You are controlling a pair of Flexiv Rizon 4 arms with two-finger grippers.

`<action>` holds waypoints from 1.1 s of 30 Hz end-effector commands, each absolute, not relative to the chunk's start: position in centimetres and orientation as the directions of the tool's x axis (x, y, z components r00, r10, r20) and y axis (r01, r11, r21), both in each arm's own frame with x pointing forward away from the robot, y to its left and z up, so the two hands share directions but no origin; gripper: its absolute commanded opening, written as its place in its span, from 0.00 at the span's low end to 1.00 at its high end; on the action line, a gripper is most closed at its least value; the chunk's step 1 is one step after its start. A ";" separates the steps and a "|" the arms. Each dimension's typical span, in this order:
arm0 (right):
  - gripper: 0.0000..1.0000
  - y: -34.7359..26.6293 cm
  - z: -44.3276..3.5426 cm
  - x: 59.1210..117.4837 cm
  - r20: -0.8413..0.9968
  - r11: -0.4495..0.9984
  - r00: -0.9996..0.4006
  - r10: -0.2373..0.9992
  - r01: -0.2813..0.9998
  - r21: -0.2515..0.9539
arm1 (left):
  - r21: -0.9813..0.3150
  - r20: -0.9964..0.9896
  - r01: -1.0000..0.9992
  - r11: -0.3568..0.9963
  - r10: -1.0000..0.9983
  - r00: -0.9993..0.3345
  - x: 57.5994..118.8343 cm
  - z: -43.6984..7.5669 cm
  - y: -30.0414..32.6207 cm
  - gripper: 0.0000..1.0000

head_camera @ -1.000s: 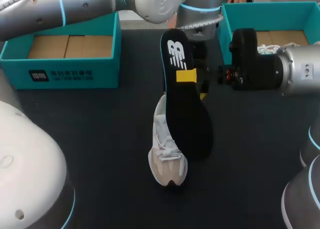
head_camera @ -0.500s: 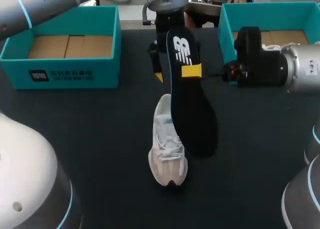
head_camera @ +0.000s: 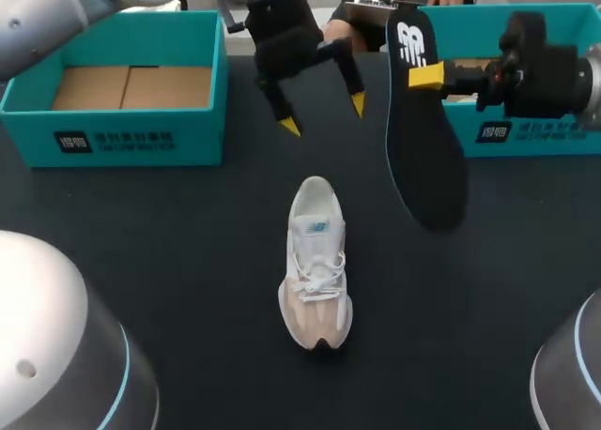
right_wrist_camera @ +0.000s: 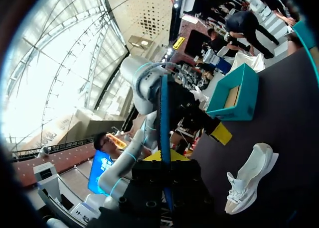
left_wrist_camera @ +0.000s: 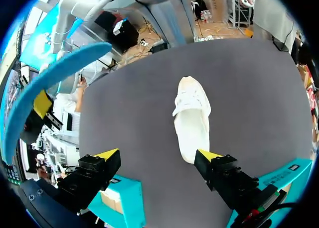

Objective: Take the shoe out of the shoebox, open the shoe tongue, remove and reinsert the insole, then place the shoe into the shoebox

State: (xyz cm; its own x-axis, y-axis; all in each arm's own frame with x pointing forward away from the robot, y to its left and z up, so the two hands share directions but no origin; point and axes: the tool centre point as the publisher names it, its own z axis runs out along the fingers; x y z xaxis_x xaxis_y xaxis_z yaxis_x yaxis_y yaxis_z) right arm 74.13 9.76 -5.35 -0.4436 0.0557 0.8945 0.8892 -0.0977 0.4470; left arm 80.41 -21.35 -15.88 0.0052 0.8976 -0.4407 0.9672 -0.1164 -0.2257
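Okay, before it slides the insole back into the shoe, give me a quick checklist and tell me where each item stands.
1. Grip: right gripper shut on insole, near one end: ok.
2. Clearance: insole apart from the sneaker, off to its side: ok.
3. Pose: sneaker upright on the table: ok.
4. Free arm: left gripper open, holding nothing, clear of the sneaker: ok.
5. Opening: tongue pulled back enough: cannot tell.

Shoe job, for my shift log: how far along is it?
Done: the shoe lies out on the table, its insole removed. In hand: the right pincer holds the insole aloft; the left pincer hangs open. Left: reinserting it, then returning the shoe to the shoebox.
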 end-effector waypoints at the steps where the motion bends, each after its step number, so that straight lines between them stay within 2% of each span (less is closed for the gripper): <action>1: 0.00 10.2 -5.5 75.1 0.896 -0.062 -0.442 0.051 0.894 0.444 | -0.195 -0.572 0.975 -0.109 0.820 -0.022 79.3 -15.0 -20.0 1.00; 17: 0.00 10.2 -5.5 75.1 0.896 -0.062 -0.442 0.051 0.894 0.444 | -0.195 -0.572 0.975 -0.109 0.820 -0.022 79.3 -15.0 -20.0 1.00; 20: 0.00 10.0 -5.4 76.3 0.905 -0.063 -0.424 0.027 0.903 0.425 | -0.202 -0.716 0.975 -0.089 0.693 -0.085 79.6 -15.6 -19.9 1.00; 25: 0.00 9.3 -5.5 78.9 0.934 -0.080 -0.357 0.012 0.931 0.357 | -0.066 -0.868 0.994 -0.083 0.496 -0.016 79.6 -14.1 -19.8 1.00; 27: 0.00 8.6 -5.9 79.8 0.958 -0.105 -0.285 -0.001 0.953 0.284 | -0.001 -0.905 0.997 -0.072 0.424 0.030 79.3 -13.1 -19.8 1.00; 33: 0.00 7.9 -6.2 81.5 0.982 -0.173 -0.188 -0.010 0.968 0.184 | 0.080 -0.946 0.996 -0.048 0.310 0.091 78.9 -11.2 -20.0 1.00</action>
